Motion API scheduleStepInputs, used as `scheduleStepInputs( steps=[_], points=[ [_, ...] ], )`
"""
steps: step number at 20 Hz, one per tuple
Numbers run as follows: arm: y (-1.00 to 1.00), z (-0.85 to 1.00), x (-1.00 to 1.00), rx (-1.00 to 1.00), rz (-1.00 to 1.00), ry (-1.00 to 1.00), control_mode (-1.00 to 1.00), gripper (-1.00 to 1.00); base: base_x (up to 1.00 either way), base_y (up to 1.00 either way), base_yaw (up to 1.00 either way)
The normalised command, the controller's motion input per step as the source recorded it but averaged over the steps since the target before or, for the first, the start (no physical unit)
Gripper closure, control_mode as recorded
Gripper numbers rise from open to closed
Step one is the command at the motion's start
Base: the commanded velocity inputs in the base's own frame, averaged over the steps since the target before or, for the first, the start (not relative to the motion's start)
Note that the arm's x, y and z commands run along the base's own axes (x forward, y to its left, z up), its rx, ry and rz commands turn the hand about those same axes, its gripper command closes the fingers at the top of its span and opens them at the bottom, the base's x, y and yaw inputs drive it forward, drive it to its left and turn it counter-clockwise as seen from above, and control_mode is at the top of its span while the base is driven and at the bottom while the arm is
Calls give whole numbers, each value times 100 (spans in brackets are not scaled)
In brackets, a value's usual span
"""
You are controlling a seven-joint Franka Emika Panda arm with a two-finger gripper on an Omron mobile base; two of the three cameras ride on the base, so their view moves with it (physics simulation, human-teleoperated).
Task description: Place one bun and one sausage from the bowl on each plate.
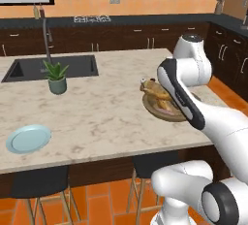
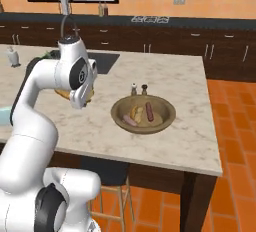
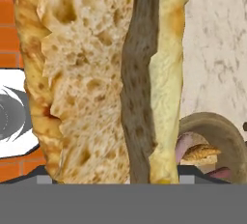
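A golden-tan bun (image 3: 87, 78), seen very close in the hand view, hangs with my gripper (image 1: 157, 92) shut on it. In the left base view this bun (image 1: 150, 86) is raised just above the near left rim of the wooden bowl (image 1: 156, 110), whose right part my forearm hides. The bowl (image 2: 119, 110) stands on the island and holds another bun (image 2: 136, 112) and two pinkish sausages (image 2: 149, 111). A pale light-blue plate (image 1: 29, 138) lies bare at the island's front left, well away from the bowl.
A potted plant (image 1: 57, 77) stands in front of the sink (image 1: 29, 69) and its faucet (image 1: 47, 40). Salt and pepper shakers (image 2: 139, 89) sit just behind the bowl. Stools (image 1: 41, 183) are tucked under the island's near edge.
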Motion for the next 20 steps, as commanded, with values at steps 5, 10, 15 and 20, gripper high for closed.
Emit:
scheduleStepInputs(
  steps=[5, 10, 15, 20],
  points=[
    [0, 0, 0, 0, 0, 0, 100, 100, 0, 97, 0],
    [0, 0, 0, 0, 0, 0, 100, 100, 0, 100, 0],
    [47, 17, 7, 0, 1, -7, -100, 100, 0, 34, 0],
    [54, -57, 40, -8, 10, 22, -100, 100, 0, 0, 0]
  ],
)
